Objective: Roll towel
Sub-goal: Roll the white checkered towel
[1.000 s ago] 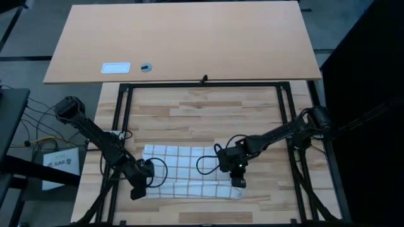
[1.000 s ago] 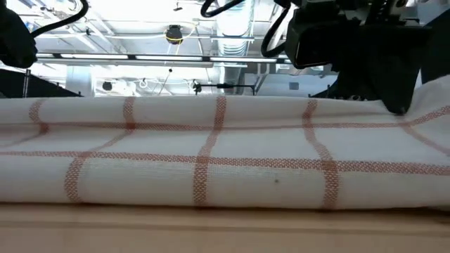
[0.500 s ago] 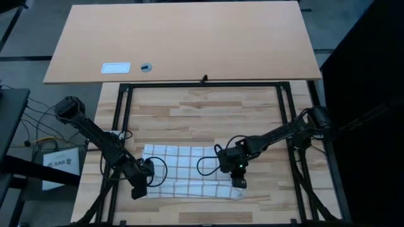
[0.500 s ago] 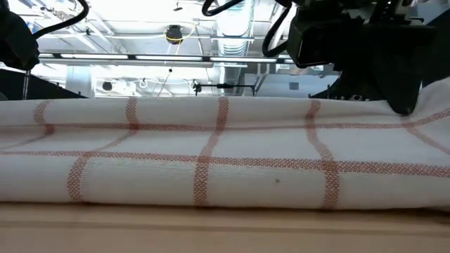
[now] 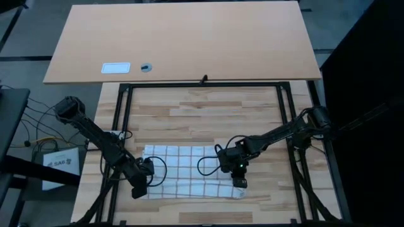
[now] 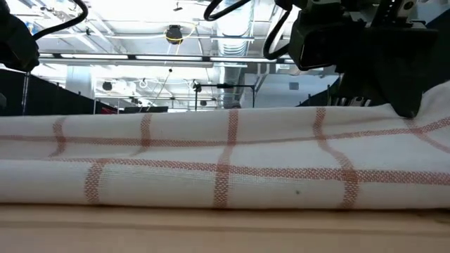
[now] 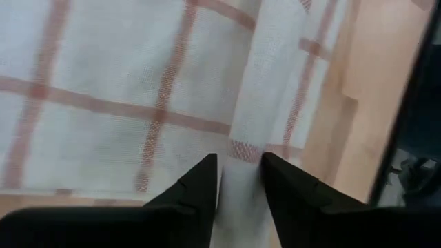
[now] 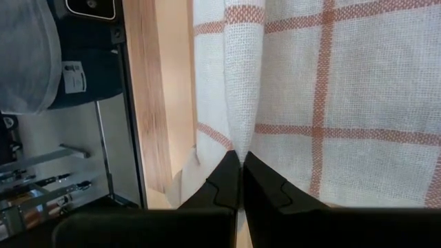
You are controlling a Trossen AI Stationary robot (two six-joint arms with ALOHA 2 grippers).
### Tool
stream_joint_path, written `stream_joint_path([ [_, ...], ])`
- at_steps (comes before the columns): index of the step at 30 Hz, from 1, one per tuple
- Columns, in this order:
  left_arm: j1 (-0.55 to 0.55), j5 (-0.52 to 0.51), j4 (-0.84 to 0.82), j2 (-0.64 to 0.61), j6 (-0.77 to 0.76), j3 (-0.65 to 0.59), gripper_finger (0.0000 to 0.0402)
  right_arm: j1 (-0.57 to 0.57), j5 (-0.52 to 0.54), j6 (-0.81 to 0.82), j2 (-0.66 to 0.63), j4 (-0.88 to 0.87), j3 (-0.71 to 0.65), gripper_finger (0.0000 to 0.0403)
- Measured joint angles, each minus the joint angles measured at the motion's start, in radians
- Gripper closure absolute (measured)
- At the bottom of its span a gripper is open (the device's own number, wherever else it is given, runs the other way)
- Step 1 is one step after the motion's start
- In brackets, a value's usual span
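The thin white cloth towel with a reddish-brown grid (image 5: 189, 170) lies on the light wooden worktop (image 5: 202, 113), toward its near edge, between the two arms. The near long edge is already turned over into a low fold, seen as a rounded ridge in the low view (image 6: 225, 161).

The left end effector (image 7: 238, 182) sits at the towel's left end. Its fingers stand slightly apart, with a raised pleat of cloth running between them; the cloth appears loose rather than pinched. The right end effector (image 8: 241, 165) is at the right end, fingers together and clamped on a fold of the towel.

To do this step well, both ends of the fold should be gripped at the same depth and carried over together. One end held and one end slack risks a skewed, conical roll. The left end effector likely needs to regrip before the next turn.

The towel's long axis runs left to right across the worktop, so rolling should advance away from the near edge, perpendicular to that axis.
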Motion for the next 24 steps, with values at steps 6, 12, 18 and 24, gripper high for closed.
stream_joint_path([
  [6, 0.0, -0.057, -0.098, 0.0, -0.033, 0.0, 0.0298, 0.0, -0.003, 0.0, 0.0, 0.0, 0.0, 0.0403],
  [12, 0.0, -0.136, -0.135, 0.0, -0.043, 0.0, 0.0299, 0.0, -0.005, 0.0, 0.0, 0.001, 0.0, 0.0403],
  [18, 0.0, -0.177, -0.135, 0.0, -0.047, 0.0, 0.03, 0.0, -0.006, 0.0, 0.0, 0.001, 0.0, 0.0403],
  [24, -0.013, -0.173, -0.135, 0.0, -0.034, 0.047, 0.03, -0.01, 0.001, -0.015, 0.0, 0.001, 0.0, 0.0403],
])
